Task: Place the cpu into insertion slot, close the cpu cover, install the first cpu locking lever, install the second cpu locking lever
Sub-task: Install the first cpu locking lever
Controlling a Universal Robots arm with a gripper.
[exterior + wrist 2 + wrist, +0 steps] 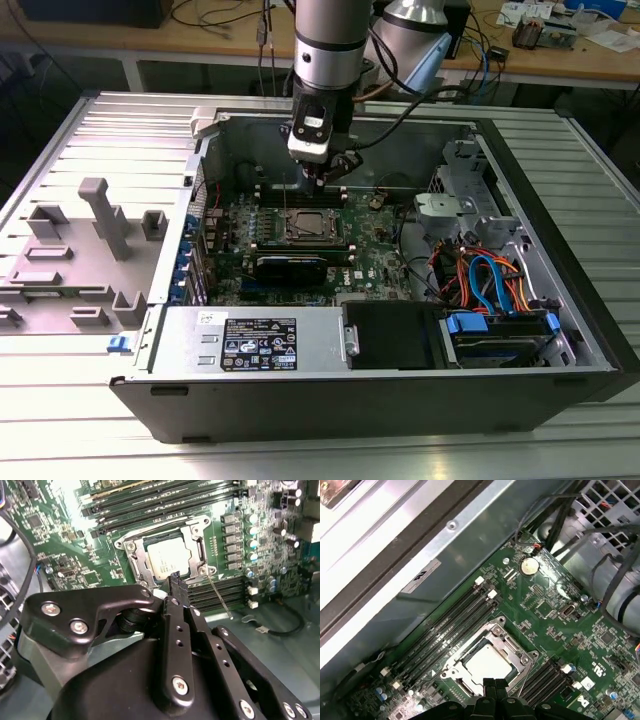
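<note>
Above the insertion slot (292,227), in the exterior view, the gripper (322,183) hangs from the grey arm (328,45) inside the open computer case (400,405), raised clear of the slot. The cpu (308,226) lies in the slot as a dull pale square on the green motherboard (375,262). A long black card (290,266) sits just beside the slot, on the side away from the gripper.

In the second wrist view the black fingers (178,625) meet in one narrow tip with no gap, pinched together on nothing. The gripper (174,578) points at the slot's near edge, with the cpu (166,561) just beyond it. The cpu cover (196,542), a thin stamped silver frame with a square window, lies flat around the chip's matte top. From a corner of the slot a thin bright wire locking lever (219,596) angles out over the black memory slots (222,587). Its long axis follows the slot's side, and it looks unlatched to me. Of the task's parts, it seems the loose one nearest the fingertips.

In the first wrist view the gripper (495,682) shows two tips side by side and touching. The cpu (487,666) sits directly ahead of them, ringed by the cpu cover (512,642). A round silver coin cell (529,566) lies well apart from the slot.
</note>
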